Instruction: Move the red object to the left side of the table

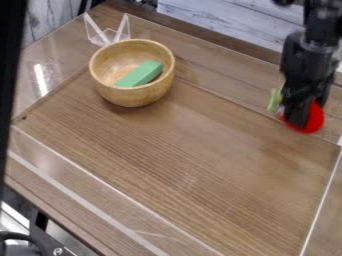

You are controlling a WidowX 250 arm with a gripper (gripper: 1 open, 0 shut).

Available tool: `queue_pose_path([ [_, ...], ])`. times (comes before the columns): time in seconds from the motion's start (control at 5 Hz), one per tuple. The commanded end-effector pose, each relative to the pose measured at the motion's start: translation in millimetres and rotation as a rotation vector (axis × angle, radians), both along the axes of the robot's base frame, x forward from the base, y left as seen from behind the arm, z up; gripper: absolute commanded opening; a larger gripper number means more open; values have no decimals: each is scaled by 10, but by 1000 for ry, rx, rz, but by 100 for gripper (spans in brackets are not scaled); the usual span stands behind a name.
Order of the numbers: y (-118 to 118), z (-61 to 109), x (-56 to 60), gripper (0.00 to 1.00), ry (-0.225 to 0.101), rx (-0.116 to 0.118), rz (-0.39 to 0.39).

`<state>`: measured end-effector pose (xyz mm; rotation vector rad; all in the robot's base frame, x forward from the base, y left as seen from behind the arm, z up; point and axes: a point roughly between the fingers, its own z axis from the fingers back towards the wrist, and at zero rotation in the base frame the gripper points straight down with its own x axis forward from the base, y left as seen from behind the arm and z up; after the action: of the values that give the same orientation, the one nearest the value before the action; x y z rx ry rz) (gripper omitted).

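The red object (311,119), a small rounded toy, is at the far right of the table (174,165), close to the right acrylic wall. My gripper (303,108) comes down on it from above. The dark fingers (291,101) close around its upper part, so only the lower red half shows. The object appears slightly raised off the wood. The picture is blurred around the arm.
A wooden bowl (102,60) holding a green block (139,74) stands at the back left. Behind it lies a piece of clear plastic (104,30). Low clear walls (321,215) run along the table's edges.
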<state>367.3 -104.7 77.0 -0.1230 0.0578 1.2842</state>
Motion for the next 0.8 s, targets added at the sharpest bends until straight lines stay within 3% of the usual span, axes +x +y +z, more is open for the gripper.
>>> queue_pose_path([
  [0.0, 247, 485, -86, 0, -87, -41, 68],
  [0.2, 458, 513, -196, 0, -98, -34, 125],
  [0.4, 479, 603, -251, 0, -102, -34, 157],
  [0.6, 513, 588, -409, 0, -107, -24, 212],
])
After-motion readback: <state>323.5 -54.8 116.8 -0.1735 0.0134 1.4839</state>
